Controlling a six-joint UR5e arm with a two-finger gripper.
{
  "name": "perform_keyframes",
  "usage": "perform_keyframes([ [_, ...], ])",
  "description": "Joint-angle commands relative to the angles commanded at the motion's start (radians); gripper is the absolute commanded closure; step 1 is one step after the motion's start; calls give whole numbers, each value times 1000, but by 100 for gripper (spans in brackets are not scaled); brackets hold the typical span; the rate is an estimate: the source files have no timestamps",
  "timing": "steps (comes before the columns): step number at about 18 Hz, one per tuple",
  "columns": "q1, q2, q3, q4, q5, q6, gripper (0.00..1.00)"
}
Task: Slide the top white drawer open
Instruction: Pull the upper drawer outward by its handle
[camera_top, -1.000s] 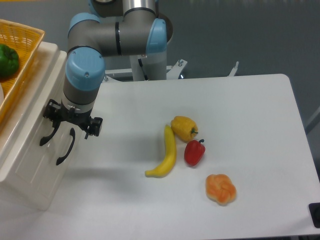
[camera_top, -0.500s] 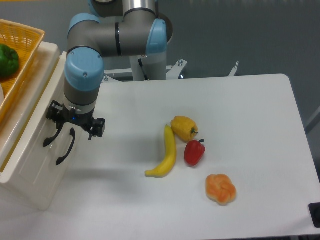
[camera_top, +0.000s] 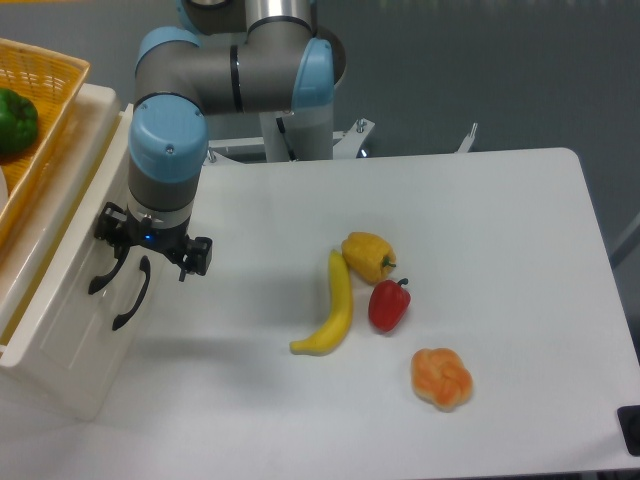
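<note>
Gripping pincer (camera_top: 120, 262) on top white drawer's (camera_top: 50, 270) curved black handle (camera_top: 103, 277)

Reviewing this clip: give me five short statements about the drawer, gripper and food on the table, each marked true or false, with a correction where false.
1. The gripper is at the top drawer's handle. True.
2. The banana lies left of the red pepper. True.
3. The green pepper sits on the table. False: it is in the yellow basket on top of the cabinet.
4. The yellow pepper is nearer the camera than the orange item. False: the orange item lies nearer, at the front of the table.
5. The arm is over the fruit. False: it is at the cabinet, left of the fruit.
</note>
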Motion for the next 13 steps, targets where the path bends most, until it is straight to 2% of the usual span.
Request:
perform_keyframes([
  [13,8,0,3,2,32,25,0],
])
